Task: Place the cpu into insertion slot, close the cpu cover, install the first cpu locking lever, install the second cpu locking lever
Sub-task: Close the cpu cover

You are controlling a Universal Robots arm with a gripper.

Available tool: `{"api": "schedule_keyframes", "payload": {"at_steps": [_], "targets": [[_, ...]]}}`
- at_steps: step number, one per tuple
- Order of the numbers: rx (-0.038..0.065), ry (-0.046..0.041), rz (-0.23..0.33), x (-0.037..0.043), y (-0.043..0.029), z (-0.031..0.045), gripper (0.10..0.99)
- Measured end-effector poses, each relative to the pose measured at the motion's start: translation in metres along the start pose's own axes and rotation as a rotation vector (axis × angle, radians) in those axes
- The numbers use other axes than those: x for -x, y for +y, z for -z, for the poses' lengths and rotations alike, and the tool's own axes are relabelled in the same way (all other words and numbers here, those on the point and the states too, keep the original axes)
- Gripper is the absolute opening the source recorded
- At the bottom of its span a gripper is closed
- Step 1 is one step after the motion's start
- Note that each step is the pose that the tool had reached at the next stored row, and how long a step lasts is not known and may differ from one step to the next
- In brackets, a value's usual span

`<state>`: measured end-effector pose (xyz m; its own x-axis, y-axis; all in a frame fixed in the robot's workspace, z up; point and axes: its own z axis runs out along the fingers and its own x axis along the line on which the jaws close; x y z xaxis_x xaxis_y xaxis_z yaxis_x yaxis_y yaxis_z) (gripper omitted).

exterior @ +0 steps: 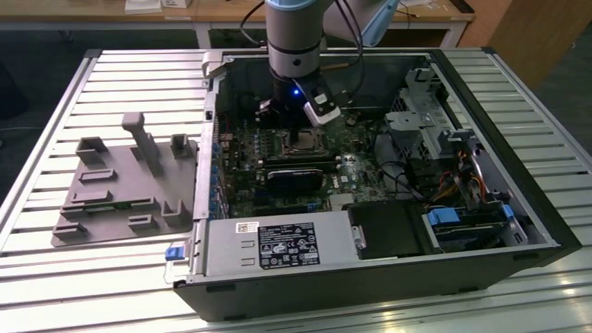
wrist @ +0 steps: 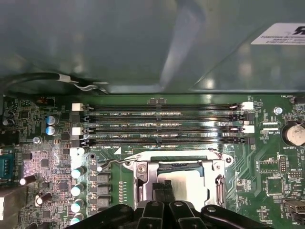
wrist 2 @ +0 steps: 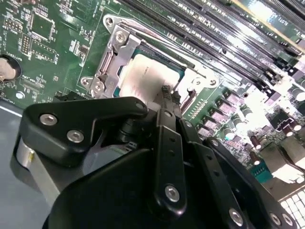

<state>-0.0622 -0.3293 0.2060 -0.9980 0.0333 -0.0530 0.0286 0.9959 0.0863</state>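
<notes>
In the open computer case [exterior: 545, 229], the insertion slot [exterior: 301, 143] lies under my gripper [exterior: 296, 128]. The cpu [wrist: 190, 183], with its dull silver top, lies flat in the slot [wrist: 181, 165] in both wrist views. Around the cpu [wrist 2: 143, 76] the silver cpu cover [wrist 2: 112, 52] lies flat, and the chip shows through its window. My gripper [wrist 2: 167, 93] is shut, its black fingertips [wrist: 157, 189] just above the chip near one edge, with nothing seen between them. A thin wire locking lever [wrist: 114, 163] runs out from the socket's corner beside the memory slots.
Long black memory slots [wrist: 162, 126] run beside the socket. A black card [exterior: 291, 177] lies below it in the exterior view, with the power supply [exterior: 277, 246] at the case's front. A grey fixture tray [exterior: 120, 187] sits on the slatted table at that view's left. Cables and a drive cage [exterior: 434, 139] fill the right.
</notes>
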Motion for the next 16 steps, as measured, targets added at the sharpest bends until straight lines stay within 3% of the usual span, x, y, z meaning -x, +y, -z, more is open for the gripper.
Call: {"api": "schedule_keyframes", "payload": {"at_steps": [11,16], "targets": [[0.0,0.0001,0.0,0.0006,0.001,0.0113,0.102],[0.0,0.0001,0.0,0.004,0.0012,0.0115,0.102]]}}
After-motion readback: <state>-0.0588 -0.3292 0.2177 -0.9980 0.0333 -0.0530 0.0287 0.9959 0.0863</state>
